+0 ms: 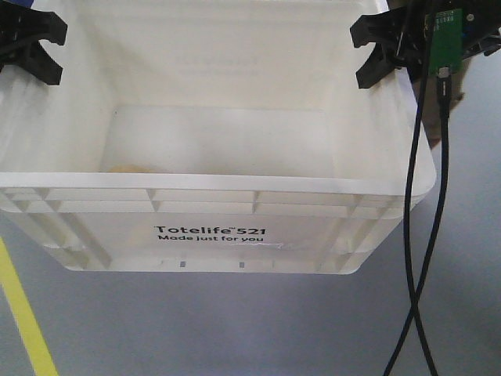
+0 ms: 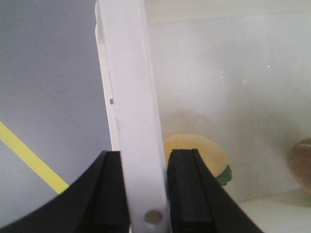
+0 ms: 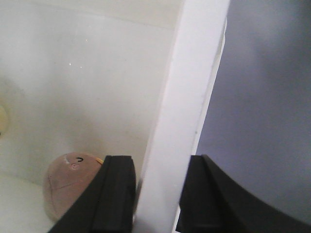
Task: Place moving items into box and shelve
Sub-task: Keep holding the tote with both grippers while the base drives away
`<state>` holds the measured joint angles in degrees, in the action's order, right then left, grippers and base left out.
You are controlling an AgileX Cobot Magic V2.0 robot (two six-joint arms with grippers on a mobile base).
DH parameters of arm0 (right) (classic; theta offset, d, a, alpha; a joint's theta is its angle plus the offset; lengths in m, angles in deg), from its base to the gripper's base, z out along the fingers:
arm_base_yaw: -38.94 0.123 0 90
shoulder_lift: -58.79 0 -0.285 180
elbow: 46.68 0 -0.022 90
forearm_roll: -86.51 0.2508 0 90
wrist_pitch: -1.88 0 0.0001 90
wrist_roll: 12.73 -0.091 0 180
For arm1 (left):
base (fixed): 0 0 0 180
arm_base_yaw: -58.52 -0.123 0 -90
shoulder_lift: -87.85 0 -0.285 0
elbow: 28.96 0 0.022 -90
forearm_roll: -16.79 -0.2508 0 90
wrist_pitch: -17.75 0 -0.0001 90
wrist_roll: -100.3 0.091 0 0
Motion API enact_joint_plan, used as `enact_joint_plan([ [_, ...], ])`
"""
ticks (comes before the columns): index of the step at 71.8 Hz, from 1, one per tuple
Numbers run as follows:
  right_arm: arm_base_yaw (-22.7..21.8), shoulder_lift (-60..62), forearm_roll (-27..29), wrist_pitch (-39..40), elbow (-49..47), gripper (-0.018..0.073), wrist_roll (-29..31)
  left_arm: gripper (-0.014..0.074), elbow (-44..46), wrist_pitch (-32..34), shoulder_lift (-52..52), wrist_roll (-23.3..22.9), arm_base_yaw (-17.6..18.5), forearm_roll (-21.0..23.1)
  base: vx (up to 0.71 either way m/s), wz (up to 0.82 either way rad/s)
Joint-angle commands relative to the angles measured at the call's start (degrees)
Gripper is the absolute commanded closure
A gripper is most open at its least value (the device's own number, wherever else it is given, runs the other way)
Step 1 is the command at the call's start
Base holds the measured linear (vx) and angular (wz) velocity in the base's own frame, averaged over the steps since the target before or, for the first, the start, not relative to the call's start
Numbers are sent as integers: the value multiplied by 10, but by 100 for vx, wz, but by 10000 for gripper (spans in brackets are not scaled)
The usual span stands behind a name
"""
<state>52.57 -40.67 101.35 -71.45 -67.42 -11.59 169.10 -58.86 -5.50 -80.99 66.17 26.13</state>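
Note:
The box [image 1: 203, 192], a white tote printed "Totelife 521", fills the front view and hangs above the grey floor. My left gripper [image 1: 31, 47] sits at its left rim and my right gripper [image 1: 383, 51] at its right rim. In the left wrist view, the left gripper [image 2: 144, 160] is shut on the rim wall [image 2: 131, 97]. The right gripper [image 3: 160, 162] clamps the opposite wall [image 3: 189, 87]. Inside lie the moving items: a cream-yellow one [image 2: 197, 148] with a green bit, and a reddish-brown one [image 3: 68, 184]. Only a sliver of the cream one [image 1: 125, 168] shows from the front.
A yellow floor line [image 1: 23, 313] runs along the lower left under the box. Two black cables [image 1: 427, 235] hang down past the box's right side from a green circuit board [image 1: 445, 43]. Grey floor [image 1: 235, 329] lies below.

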Motion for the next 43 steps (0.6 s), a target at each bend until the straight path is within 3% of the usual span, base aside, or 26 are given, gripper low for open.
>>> enact_joint_plan([
  [1, 15, 34, 153, 41, -24, 562, 16, 597, 27, 58, 26, 1, 14, 132, 16, 64],
  [43, 15, 34, 153, 36, -24, 562, 16, 597, 27, 58, 26, 1, 14, 132, 18, 60],
])
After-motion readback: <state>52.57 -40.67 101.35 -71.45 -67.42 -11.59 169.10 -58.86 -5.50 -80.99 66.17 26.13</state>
